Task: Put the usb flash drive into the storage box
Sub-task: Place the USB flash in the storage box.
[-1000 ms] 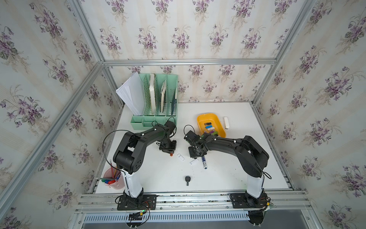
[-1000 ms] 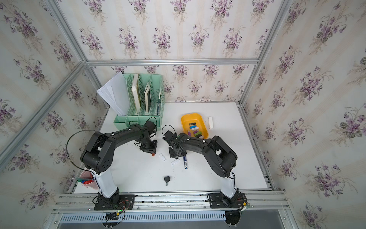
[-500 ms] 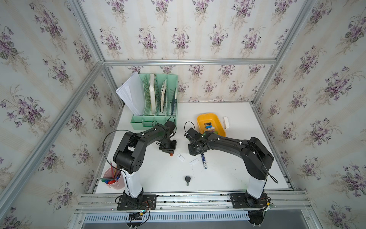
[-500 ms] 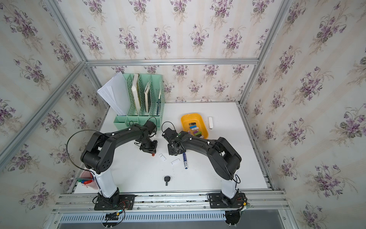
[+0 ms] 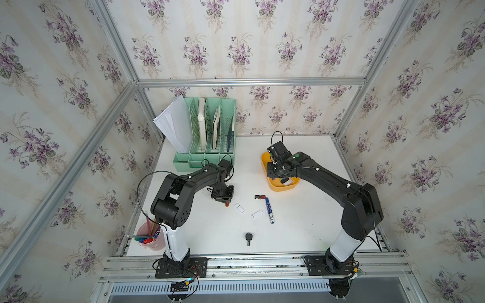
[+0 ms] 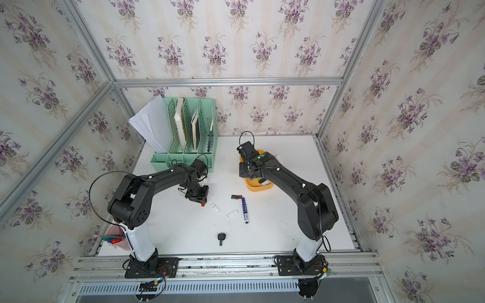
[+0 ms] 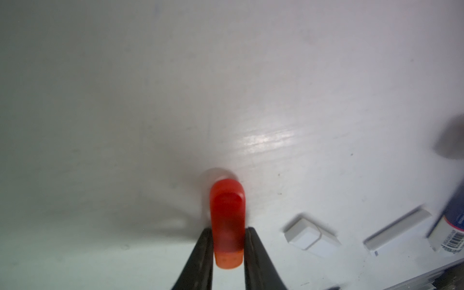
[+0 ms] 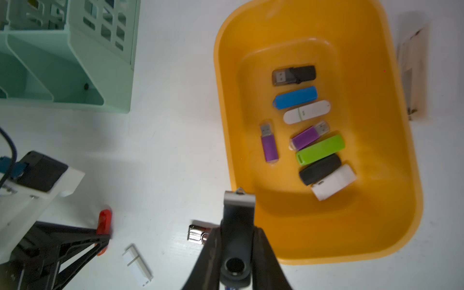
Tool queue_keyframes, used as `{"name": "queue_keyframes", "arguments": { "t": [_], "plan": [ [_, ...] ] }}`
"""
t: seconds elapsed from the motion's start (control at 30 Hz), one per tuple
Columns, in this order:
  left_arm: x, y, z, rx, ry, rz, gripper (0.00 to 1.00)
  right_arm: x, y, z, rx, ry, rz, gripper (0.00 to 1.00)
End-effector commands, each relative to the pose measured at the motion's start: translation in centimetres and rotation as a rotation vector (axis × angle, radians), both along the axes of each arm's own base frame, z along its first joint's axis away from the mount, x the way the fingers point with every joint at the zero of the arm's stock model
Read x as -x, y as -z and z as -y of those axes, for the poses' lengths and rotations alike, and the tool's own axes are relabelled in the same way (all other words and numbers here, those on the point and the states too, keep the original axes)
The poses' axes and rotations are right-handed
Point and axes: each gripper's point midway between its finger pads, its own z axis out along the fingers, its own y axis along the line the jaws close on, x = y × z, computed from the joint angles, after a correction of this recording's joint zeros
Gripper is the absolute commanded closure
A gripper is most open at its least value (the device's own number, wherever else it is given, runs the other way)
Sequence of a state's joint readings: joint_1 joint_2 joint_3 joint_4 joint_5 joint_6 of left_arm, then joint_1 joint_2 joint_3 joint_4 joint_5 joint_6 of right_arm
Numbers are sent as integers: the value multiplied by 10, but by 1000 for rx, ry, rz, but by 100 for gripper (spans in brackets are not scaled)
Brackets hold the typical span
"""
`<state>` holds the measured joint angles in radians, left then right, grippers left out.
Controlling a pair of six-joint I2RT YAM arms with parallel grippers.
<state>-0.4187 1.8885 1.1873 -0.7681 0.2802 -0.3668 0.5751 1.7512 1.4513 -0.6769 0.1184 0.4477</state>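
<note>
A black swivel-type usb flash drive with a metal clip is held at the rim of the shallow yellow-orange storage box, in which eight other drives are laid flat.

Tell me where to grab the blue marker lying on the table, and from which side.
Grip the blue marker mid-barrel, coming straight down from above and closing across its narrow width. It lies flat on the table, so only its long sides are open, and a black-and-red drive sits by its far end.
</note>
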Motion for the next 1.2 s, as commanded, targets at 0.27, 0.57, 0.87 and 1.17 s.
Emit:
{"name": "queue_keyframes", "arguments": {
  "t": [0.27,0.57,0.87,1.17],
  "plan": [
    [14,9,-8,-38,5,-58,74,-70,37,18,27,-16,-17,84],
    [15,11,-8,-39,2,-64,74,-89,77,6,28,-42,-64,84],
    [15,13,-7,-34,-1,-68,74,-99,100,-1,35,-64,-93,85],
    [15,13,-7,-37,3,-68,74,-106,116,-4,48,-66,-112,84]
  ]
}}
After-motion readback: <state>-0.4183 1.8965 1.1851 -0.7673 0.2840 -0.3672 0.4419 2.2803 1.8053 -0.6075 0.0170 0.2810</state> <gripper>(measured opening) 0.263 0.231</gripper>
